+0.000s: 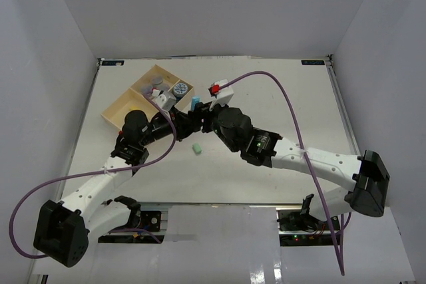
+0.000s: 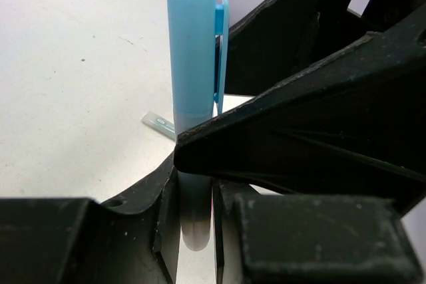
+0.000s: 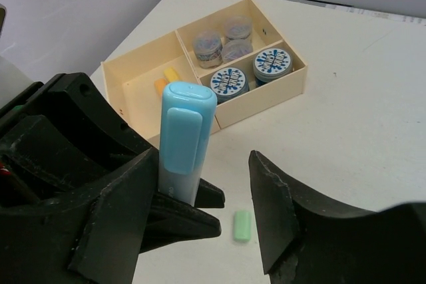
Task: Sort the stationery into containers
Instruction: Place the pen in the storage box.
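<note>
Blue pen (image 1: pixel 195 103), top view: held between both arms over the worktop (image 1: pixel 279 98), near the wooden tray (image 1: pixel 118 110).
Left wrist: left pincer (image 2: pixel 194 221) clamped on the pen's lower end.
Right wrist: right pincer (image 3: pixel 200 164) spread, fingers clear of the pen.
Risk: one low grip only; pen may tilt or drop short of tray.

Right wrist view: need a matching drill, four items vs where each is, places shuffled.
Items
1. blue marker
2. green piece
3. grey rolls
4. patterned rolls

Places
A. tray, small compartment farther from this camera
B. lying on the table, outside the tray
C. upright, clamped in the left gripper
D. tray, small compartment nearer this camera

Pairs: 1-C, 2-B, 3-A, 4-D
</note>
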{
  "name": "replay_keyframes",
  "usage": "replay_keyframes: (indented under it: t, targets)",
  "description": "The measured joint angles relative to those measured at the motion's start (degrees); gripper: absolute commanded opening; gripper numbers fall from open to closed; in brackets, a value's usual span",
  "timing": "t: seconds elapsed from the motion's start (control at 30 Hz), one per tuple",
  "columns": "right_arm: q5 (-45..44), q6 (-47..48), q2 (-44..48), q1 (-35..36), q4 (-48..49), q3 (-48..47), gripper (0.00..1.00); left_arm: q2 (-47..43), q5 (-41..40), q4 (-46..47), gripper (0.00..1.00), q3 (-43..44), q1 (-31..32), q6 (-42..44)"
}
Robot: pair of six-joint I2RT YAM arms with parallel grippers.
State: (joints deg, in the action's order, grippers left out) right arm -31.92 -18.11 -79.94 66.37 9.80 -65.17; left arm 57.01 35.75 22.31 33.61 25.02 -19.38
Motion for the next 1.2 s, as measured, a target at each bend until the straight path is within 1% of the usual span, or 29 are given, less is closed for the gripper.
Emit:
replay_keyframes:
  t: [0.13, 0.17, 0.33, 0.53, 0.57, 0.6, 0.67, 0.7, 0.83, 0.93, 1.0, 1.07, 1.2]
  targets:
    - [-0.83, 0.94, 0.7, 0.0, -1.18, -0.02, 0.71, 0.31, -0.44, -0.04, 0.0, 0.0, 0.37, -0.22]
    - [-0.85, 1.03, 0.87, 0.02, -1.4, -0.02, 0.74, 0.31, -0.61, -0.02, 0.0, 0.0, 0.46, -0.22]
    - [-0.9, 1.95, 2.75, 0.17, -3.54, 0.02, 0.82, 0.33, -2.38, -0.02, 0.0, 0.0, 0.66, -0.63]
    - [0.59, 2.21, 9.49, 1.55, -6.12, 2.82, 0.94, 0.31, -6.34, -0.31, 0.0, 0.0, 0.68, -2.1]
    - [0.5, 2.25, 10.88, 1.66, -6.56, 3.58, 0.98, 0.31, -7.08, -0.57, 0.01, 0.0, 0.68, -2.34]
    - [0.24, 2.29, 12.63, 1.68, -6.84, 4.5, 0.98, 0.31, -7.91, -1.07, 0.01, 0.0, 0.68, -2.64]
    - [-0.74, 2.73, 16.2, 1.64, -7.23, 6.51, 0.92, 0.31, -10.05, -2.64, 0.01, 0.0, 0.68, -3.26]
    - [-1.42, 3.02, 17.77, 1.53, -7.3, 7.41, 0.9, 0.31, -11.32, -3.39, 0.01, 0.02, 0.68, -3.63]
    - [-4.61, 3.58, 24.02, 0.81, -8.24, 12.02, 0.9, 0.59, -16.87, -9.57, 0.02, 0.85, -0.35, -4.72]
    - [-6.25, 3.56, 27.28, -0.09, -9.2, 16.5, 0.9, 1.88, -19.58, -15.15, 0.06, 3.17, -4.83, -5.99]
    - [-6.82, 3.34, 28.2, -0.79, -10.19, 18.75, 0.9, 3.23, -20.96, -18.99, 0.09, 5.22, -9.01, -6.69]
    - [-7.17, 2.89, 28.87, -1.68, -11.8, 21.77, 0.9, 5.11, -22.16, -22.69, 0.1, 7.43, -13.18, -7.32]
    - [-6.82, 1.9, 29.94, -3.56, -13.86, 26.71, 0.9, 9.22, -22.69, -27.56, 0.16, 10.01, -21.92, -7.96]
